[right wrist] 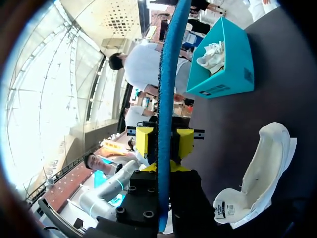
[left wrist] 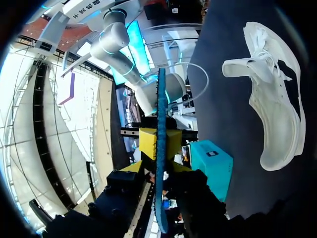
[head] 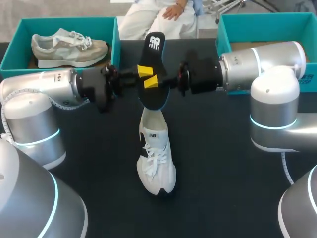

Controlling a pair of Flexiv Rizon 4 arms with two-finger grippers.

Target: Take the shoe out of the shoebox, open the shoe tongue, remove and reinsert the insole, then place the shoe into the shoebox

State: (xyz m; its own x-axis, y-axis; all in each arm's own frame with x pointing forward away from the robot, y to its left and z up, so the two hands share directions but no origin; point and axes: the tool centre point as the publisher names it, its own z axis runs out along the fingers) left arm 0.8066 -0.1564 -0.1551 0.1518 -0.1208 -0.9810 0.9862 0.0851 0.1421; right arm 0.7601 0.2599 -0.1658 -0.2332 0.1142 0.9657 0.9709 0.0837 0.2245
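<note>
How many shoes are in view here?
2. A white shoe lies on the table beneath the held insole; a beige shoe sits in the left shoebox. The right shoebox is partly hidden by the right arm, so another may be inside.

White shoe [head: 156, 158] upright, toe nearest; black insole [head: 158, 64] (blue-edged) held flat above its heel.

In the head view the insole [head: 152, 74] hides the heel of the white shoe [head: 157, 158], and my right arm [head: 257, 64] covers much of the right shoebox [head: 257, 17] (its contents cannot be told). The right wrist view cuts off the insole's far end.
</note>
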